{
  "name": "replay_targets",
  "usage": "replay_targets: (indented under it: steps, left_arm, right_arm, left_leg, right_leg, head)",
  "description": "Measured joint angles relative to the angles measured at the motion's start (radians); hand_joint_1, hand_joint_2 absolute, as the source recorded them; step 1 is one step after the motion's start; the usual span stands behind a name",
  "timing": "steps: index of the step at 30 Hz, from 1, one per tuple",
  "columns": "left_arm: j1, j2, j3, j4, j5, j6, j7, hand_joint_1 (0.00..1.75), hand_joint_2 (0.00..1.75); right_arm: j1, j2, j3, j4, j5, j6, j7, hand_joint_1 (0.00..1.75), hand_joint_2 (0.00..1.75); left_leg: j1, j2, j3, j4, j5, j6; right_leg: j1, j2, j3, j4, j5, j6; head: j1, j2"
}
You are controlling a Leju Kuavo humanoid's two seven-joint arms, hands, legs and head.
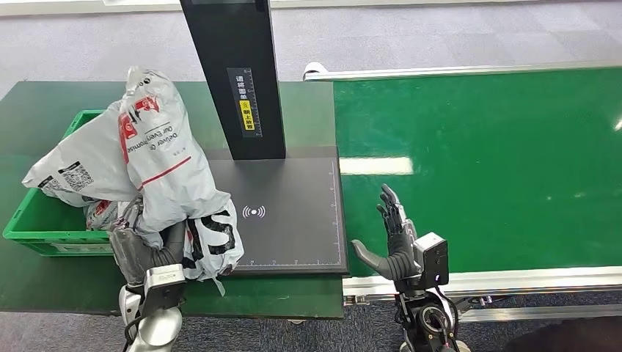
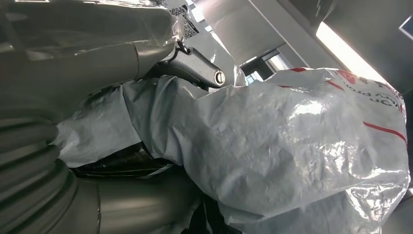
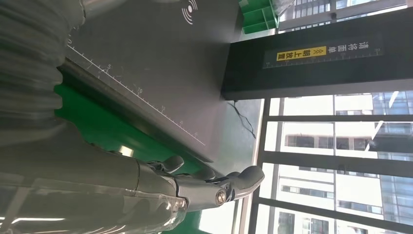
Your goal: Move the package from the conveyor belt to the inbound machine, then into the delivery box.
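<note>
1. Where the robot's two silver arms enter the head view from below, the left hand (image 1: 147,249) grips the bottom of a crumpled grey plastic courier package with red and black print (image 1: 165,169); the left wrist view shows the thick grey thumb (image 2: 192,68) pressed against the bag's film.
2. The right hand (image 1: 392,242) holds nothing, its dark fingers (image 1: 390,209) spread and pointing upward, above the near edge of the green conveyor belt (image 1: 499,161).
3. The held package stands upright over the left edge of the flat dark grey inbound machine plate with a white signal mark (image 1: 293,213), partly above the green plastic delivery box (image 1: 44,235).
4. The delivery box sits on the dark green surface (image 1: 44,110), touching the left side of the plate, with another grey bag bearing a code label (image 1: 73,172) lying in it.
5. Farther back, a black upright post with a yellow label (image 1: 238,81) rises from the plate.
6. Beyond lies a grey floor (image 1: 440,33).
</note>
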Motion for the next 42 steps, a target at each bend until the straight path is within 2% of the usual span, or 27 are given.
replay_targets:
  steps: [3,6,11,14,16,17,19,20,22,26,30,33,42]
  left_arm:
    - [0.01,-0.013,0.016,-0.047,-0.032,0.0,0.0,1.75,1.75]
    - [0.015,-0.038,0.048,-0.161,-0.125,0.0,-0.001,1.75,1.75]
    - [-0.037,-0.061,0.132,-0.417,-0.515,0.0,-0.001,1.75,1.75]
    - [-0.12,-0.059,0.202,-0.417,-0.702,0.0,0.002,1.75,1.75]
    - [-0.215,-0.045,0.269,-0.323,-0.842,-0.001,0.054,1.75,1.75]
    - [-0.273,-0.025,0.297,-0.247,-0.906,-0.001,0.126,1.75,1.75]
    - [-0.388,0.042,0.326,-0.059,-0.986,-0.002,0.332,1.75,1.75]
    - [-0.446,0.08,0.326,0.049,-0.996,-0.006,0.439,1.75,1.75]
    - [-0.55,0.148,0.314,0.263,-0.991,-0.041,0.597,1.75,1.75]
    - [-0.675,0.228,0.255,0.578,-0.982,-0.202,0.76,1.75,1.75]
    - [-0.738,0.267,0.195,0.767,-0.983,-0.315,0.846,1.75,1.75]
    - [-0.785,0.298,0.162,0.865,-0.983,-0.416,0.872,1.75,1.75]
    - [-0.845,0.332,0.122,0.98,-0.981,-0.452,0.877,1.75,1.75]
  right_arm:
    - [0.0,-0.001,0.002,0.004,-0.005,-0.002,-0.001,0.0,1.75]
    - [-0.002,-0.005,0.006,0.01,-0.02,-0.007,-0.004,0.0,1.75]
    - [-0.011,-0.015,0.03,0.032,-0.051,-0.024,-0.016,0.0,1.75]
    - [-0.014,-0.021,0.047,0.045,-0.064,-0.045,-0.025,0.0,1.75]
    - [-0.014,-0.025,0.056,0.048,-0.067,-0.054,-0.024,0.0,1.75]
    - [-0.014,-0.026,0.06,0.048,-0.067,-0.056,-0.021,0.0,1.75]
    - [-0.014,-0.029,0.067,0.049,-0.065,-0.058,-0.014,0.0,1.75]
    - [-0.015,-0.03,0.068,0.05,-0.064,-0.058,-0.01,0.0,1.75]
    - [-0.02,-0.031,0.071,0.055,-0.056,-0.058,-0.006,0.0,1.75]
    - [-0.037,-0.03,0.074,0.073,-0.032,-0.051,-0.006,0.0,1.75]
    - [-0.049,-0.025,0.074,0.087,-0.007,-0.045,-0.007,0.0,1.75]
    - [-0.055,-0.022,0.074,0.095,0.005,-0.034,-0.007,0.0,1.75]
    - [-0.06,-0.018,0.073,0.112,0.008,-0.031,-0.007,0.0,1.75]
  left_leg:
    - [0.0,0.0,0.0,0.0,0.0,0.0]
    - [0.0,0.001,-0.001,0.0,0.0,0.0]
    - [0.0,0.001,-0.001,0.0,0.0,0.0]
    - [0.0,0.0,-0.001,0.0,0.001,0.0]
    - [0.0,-0.001,-0.001,0.0,0.002,-0.001]
    - [0.0,-0.001,-0.001,0.0,0.003,-0.001]
    - [0.001,0.001,0.0,0.0,0.004,-0.003]
    - [0.001,0.002,0.0,0.0,0.005,-0.003]
    - [0.002,0.003,0.0,0.0,0.006,-0.003]
    - [0.002,0.004,-0.001,0.0,0.006,-0.004]
    - [0.002,0.004,-0.004,0.0,0.005,-0.003]
    - [0.002,0.005,-0.005,0.0,0.005,-0.004]
    - [0.002,0.006,-0.003,0.0,0.005,-0.004]
  right_leg:
    - [0.0,0.0,0.0,0.0,0.0,0.0]
    - [0.0,0.0,-0.001,0.0,0.0,0.0]
    - [0.0,0.0,-0.002,0.0,0.0,0.0]
    - [0.0,-0.001,-0.002,0.0,0.0,0.0]
    - [0.0,-0.001,-0.002,0.0,0.0,-0.001]
    - [0.0,-0.001,-0.002,0.001,0.001,-0.001]
    - [0.001,0.0,-0.003,0.001,0.003,-0.003]
    - [0.002,0.001,-0.003,0.002,0.004,-0.004]
    - [0.002,0.002,-0.003,0.002,0.004,-0.004]
    - [0.002,0.003,-0.004,0.002,0.005,-0.005]
    - [0.002,0.004,-0.001,0.002,0.005,-0.004]
    - [0.002,0.005,-0.002,0.002,0.005,-0.004]
    - [0.002,0.005,-0.001,0.003,0.005,-0.004]
  head:
    - [0.0,0.0]
    - [0.0,0.0]
    - [0.0,0.0]
    - [0.0,0.0]
    - [0.0,0.0]
    - [0.0,0.0]
    - [0.0,0.0]
    - [0.0,0.0]
    - [0.0,0.0]
    - [0.0,0.0]
    - [0.0,0.0]
    - [0.0,0.0]
    - [0.0,0.0]
